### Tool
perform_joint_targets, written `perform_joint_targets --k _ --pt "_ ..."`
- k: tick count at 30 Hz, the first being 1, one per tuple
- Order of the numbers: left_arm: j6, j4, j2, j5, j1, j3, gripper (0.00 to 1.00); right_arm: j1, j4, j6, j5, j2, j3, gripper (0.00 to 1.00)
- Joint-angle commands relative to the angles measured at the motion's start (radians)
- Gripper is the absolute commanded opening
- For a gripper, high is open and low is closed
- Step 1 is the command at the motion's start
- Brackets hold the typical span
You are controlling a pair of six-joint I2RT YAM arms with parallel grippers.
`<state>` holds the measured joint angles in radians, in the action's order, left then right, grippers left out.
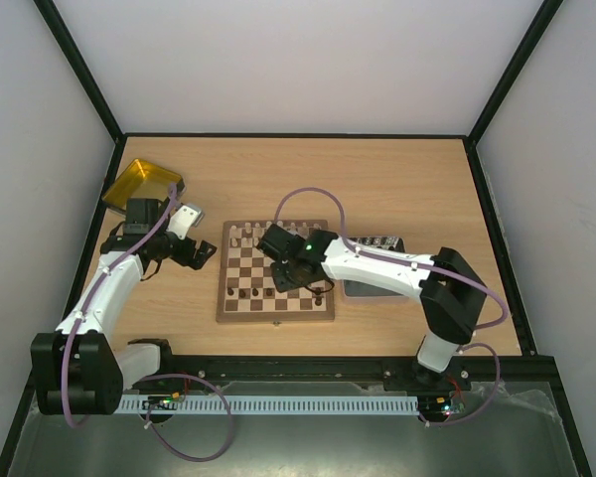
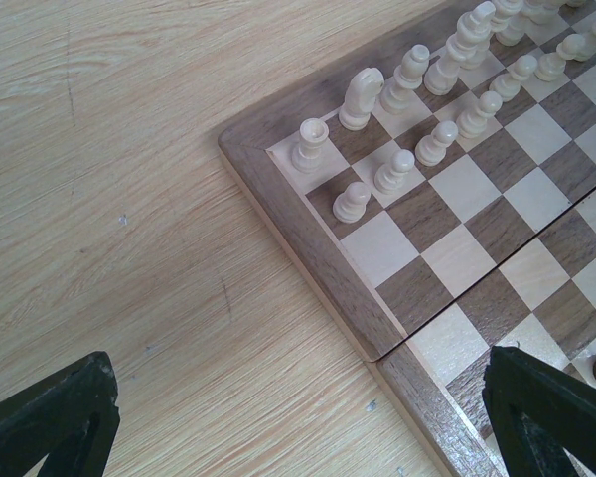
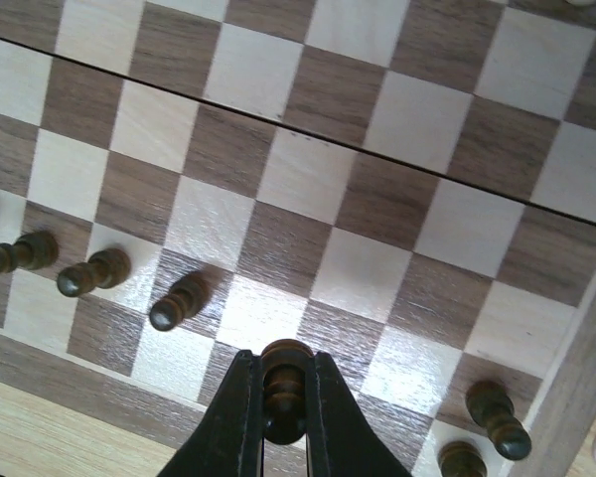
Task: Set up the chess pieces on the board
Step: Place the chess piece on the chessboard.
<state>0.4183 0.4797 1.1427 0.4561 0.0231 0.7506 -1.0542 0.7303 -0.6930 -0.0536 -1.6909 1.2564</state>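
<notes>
Held piece: a dark brown chess piece (image 3: 284,360) stands upright between the fingers of the right pincer (image 3: 283,390), low over the squares near the board's near edge; whether its base touches the board I cannot tell.
Right pincer: pressed together on that dark piece, the fingers gripping it from both sides.
Dark pieces: four dark pawns (image 3: 92,271) stand in a row to the left of the held one, each on its own square; two more (image 3: 497,417) stand near the corner to its right.
Cream pieces: pale figures fill the two far rows, a rook (image 2: 312,144) on the corner square, a knight (image 2: 361,96) next to it, pawns (image 2: 393,171) in front.
Board: the board (image 1: 243,316) lies flat in the middle of the surface (image 1: 397,179).
Left pincer: spread wide and holding nothing (image 2: 298,427), over bare wood just off the board's far left corner.
Trays: a yellow tray (image 1: 139,184) sits at the far left, well apart from the board; a grey tray (image 1: 368,290) lies just beside the board's right edge, partly hidden by the right arm.
</notes>
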Motion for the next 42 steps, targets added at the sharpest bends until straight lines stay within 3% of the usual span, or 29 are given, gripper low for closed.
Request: perform_joint_targets --k 1,42 --pt "0.0 -0.009 -0.004 0.017 0.001 -0.016 1.0 -0.004 0.1 0.053 -0.022 -0.061 0.084 0.02" --pt "0.002 -0.008 -0.018 0.017 0.001 -0.021 1.0 -0.011 -0.012 0.062 -0.063 -0.163 0.039 0.09"
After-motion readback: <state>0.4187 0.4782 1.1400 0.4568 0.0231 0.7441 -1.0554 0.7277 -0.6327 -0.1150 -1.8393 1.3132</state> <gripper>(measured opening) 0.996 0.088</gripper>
